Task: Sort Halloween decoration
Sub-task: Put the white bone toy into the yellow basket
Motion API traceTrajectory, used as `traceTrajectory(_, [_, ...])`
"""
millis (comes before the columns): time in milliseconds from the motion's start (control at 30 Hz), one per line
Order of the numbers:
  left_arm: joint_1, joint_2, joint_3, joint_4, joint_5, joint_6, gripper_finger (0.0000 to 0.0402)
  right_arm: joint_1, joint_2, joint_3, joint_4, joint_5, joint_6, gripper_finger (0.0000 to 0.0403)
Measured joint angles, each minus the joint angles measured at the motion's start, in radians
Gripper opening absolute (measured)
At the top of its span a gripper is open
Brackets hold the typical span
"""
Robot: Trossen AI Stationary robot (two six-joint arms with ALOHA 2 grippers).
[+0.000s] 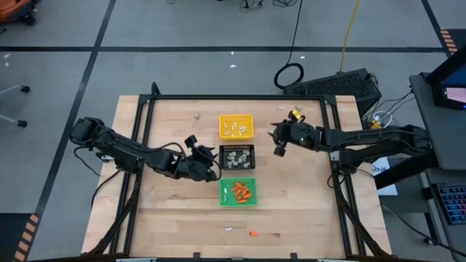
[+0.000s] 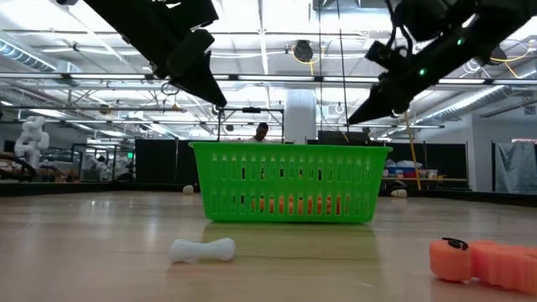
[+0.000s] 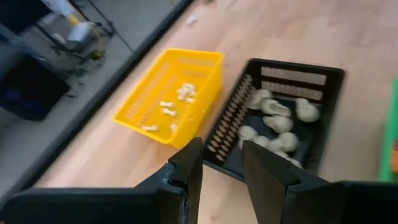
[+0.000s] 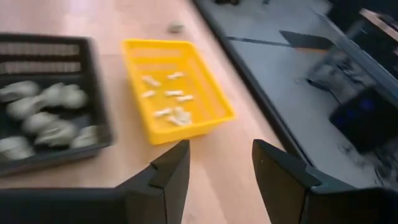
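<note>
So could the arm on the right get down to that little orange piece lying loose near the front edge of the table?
Probably yes. The orange piece lies on bare wood with only a small white bit nearby. The right gripper hangs open and empty beside the yellow tray; the green tray sits off its likely path.

1. Desk [image 1: 175, 211]: light wood planks, dark metal frame round it.
2. Floor [image 1: 182, 29]: grey, marked into big squares by dark tape lines.
3. Black cable [image 1: 290, 73] coiled on the floor behind the desk; yellow cable [image 1: 352, 22] running off beyond it.
4. Black box [image 1: 342, 85] on the floor at the desk's far right corner.
5. Low view: open hall, exposed ceiling trusses [image 2: 101, 80], bright strip lights, white column [image 2: 299, 113], dark partitions [image 2: 159, 159].
6. A person [image 2: 262, 132] far back.
</note>
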Motion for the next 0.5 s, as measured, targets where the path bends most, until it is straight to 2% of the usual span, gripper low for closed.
traceTrajectory(200, [0.011,0.0,0.0,-0.011,-0.038,0.108,0.0113,-0.14,0.007,-0.043,0.097,-0.007,0.046,0.016])
traceTrajectory(400, [0.065,0.0,-0.014,0.002,-0.015,0.233,0.0113,-0.333,0.072,-0.043,0.149,-0.216,0.087,0.016])
traceTrajectory(500, [0.108,-0.006,-0.055,0.049,0.044,0.264,0.0113,-0.412,0.124,-0.022,0.14,-0.265,0.089,0.016])
